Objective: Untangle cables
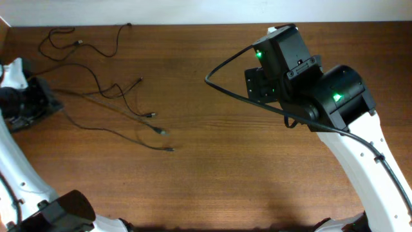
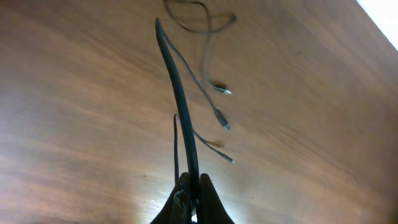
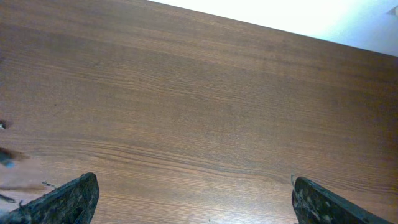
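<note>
Several thin black cables (image 1: pixel 84 95) lie spread as loose strands on the left part of the wooden table, their small plug ends (image 1: pixel 152 116) pointing right. My left gripper (image 1: pixel 56 103) sits at the table's far left edge. In the left wrist view it (image 2: pixel 193 190) is shut on one black cable (image 2: pixel 180 99), which runs away from the jaws towards the other strands and metal-tipped plugs (image 2: pixel 224 121). My right gripper (image 1: pixel 256 85) hovers over the right-centre of the table. It (image 3: pixel 196 199) is wide open and empty, with only bare wood between its fingers.
A looped strand (image 1: pixel 61 42) lies near the back left edge. The right arm's thick black cable (image 1: pixel 225 87) arcs over the table's middle. The table's far edge meets a white wall (image 3: pixel 298 15). Cable tips (image 3: pixel 5 155) show at the right wrist view's left edge.
</note>
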Available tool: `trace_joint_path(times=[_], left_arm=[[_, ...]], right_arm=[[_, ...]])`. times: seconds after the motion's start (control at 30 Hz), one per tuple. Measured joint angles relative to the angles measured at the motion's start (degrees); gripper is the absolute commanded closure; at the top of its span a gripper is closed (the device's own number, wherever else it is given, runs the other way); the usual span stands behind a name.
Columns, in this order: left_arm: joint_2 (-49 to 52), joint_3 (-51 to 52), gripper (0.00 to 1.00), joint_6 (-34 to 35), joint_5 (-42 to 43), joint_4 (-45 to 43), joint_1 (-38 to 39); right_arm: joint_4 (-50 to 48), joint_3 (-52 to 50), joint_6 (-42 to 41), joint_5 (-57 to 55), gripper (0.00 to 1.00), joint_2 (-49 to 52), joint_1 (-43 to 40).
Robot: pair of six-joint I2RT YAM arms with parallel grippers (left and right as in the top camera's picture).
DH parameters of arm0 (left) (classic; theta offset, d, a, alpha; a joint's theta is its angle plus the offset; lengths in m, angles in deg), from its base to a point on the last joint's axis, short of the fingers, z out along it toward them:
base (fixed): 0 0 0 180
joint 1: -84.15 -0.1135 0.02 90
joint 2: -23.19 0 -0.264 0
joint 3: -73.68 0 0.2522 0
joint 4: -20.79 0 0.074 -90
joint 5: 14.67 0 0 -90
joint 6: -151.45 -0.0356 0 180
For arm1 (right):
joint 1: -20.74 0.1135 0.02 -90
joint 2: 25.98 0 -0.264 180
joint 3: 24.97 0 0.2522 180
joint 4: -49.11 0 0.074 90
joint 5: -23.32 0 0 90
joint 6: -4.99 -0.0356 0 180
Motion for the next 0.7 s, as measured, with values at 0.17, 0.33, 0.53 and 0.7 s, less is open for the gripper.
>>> trace_joint_path(times=[0.17,0.33,0.53,0.7], left_arm=[[0.0,0.0,1.00,-0.1,-3.1,-5.2,-2.8],[0.0,0.0,0.93,5.9,-16.5,-9.2,-3.0],[0.0,0.0,0.86,14.4,-30.9,-14.1,-3.1],[0.7,0.1,1.00,16.3,-34.3,-18.3,-3.1]], right_arm=[[0.0,0.0,0.0,-0.1,0.02,0.1,0.0],[0.0,0.0,0.0,-0.2,0.02,0.1,0.0],[0.0,0.0,0.0,-0.2,0.02,0.1,0.0],[0.0,0.0,0.0,-0.2,0.02,0.1,0.0]])
